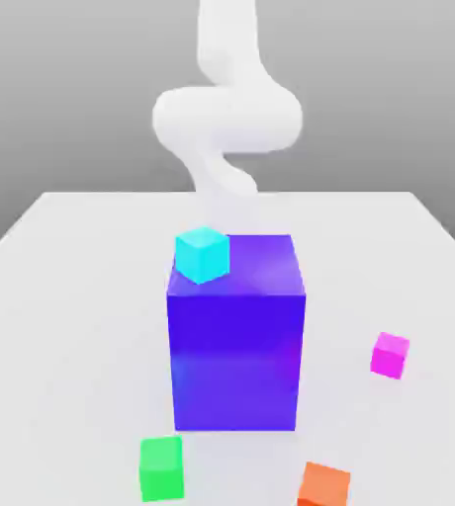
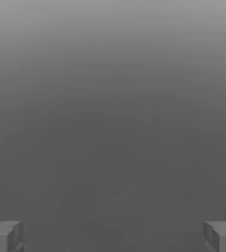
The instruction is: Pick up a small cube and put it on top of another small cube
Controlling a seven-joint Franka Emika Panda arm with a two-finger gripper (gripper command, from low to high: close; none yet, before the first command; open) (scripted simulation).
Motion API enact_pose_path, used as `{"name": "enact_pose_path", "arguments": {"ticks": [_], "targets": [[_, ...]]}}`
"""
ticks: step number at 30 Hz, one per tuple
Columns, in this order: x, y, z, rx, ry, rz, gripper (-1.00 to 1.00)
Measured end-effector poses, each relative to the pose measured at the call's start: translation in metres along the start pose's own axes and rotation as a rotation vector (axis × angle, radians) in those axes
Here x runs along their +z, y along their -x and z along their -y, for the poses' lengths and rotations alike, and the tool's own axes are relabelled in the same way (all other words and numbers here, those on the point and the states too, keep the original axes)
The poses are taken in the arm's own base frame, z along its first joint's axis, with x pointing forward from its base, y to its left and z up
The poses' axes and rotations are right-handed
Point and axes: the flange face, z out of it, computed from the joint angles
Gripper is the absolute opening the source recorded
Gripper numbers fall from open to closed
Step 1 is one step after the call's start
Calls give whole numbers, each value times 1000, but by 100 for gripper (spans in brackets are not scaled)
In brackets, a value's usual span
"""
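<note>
While the pincer point(image 2: 113, 237) gapes, magenta cube point(image 1: 390, 356) lies apart.

Big block point(image 1: 235, 346) deep blue-purple, paler violet tint on top face. Small cube on it, bright cyan point(image 1: 203, 255). Near left cube point(image 1: 161, 468) bright green; near right cube point(image 1: 324, 486) orange; right cube point(image 1: 390, 356) magenta. Desk point(image 1: 73, 326) plain off-white. Arm point(image 1: 227, 119) white. Fingers point(image 2: 113, 237) grey.

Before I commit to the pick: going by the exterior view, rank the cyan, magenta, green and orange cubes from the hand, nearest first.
1. Cyan cube: on top of the blue block.
2. Magenta cube: exterior view's right.
Too close to rank, both farther: green cube, front left; orange cube, front right.
</note>
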Motion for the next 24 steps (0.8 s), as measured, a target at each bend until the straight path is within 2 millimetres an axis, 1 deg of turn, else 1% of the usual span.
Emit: {"name": "enact_pose_path", "arguments": {"ticks": [3, 5, 8, 11, 13, 16, 18, 20, 21, 22, 24], "targets": [[77, 49, 15, -123, 22, 131, 0], [120, 88, 20, -203, 38, 209, 0], [173, 153, 20, -327, 63, 318, 0], [215, 223, 9, -455, 92, 420, 0], [237, 271, -3, -544, 112, 485, 0], [261, 341, -32, -680, 146, 576, 0], [271, 384, -57, -773, 171, 632, 0], [274, 429, -84, -885, 192, 688, 0], [274, 448, -95, -933, 195, 707, 0], [280, 454, -103, -942, 202, 715, 0], [296, 459, -114, -935, 211, 719, 0]]}}
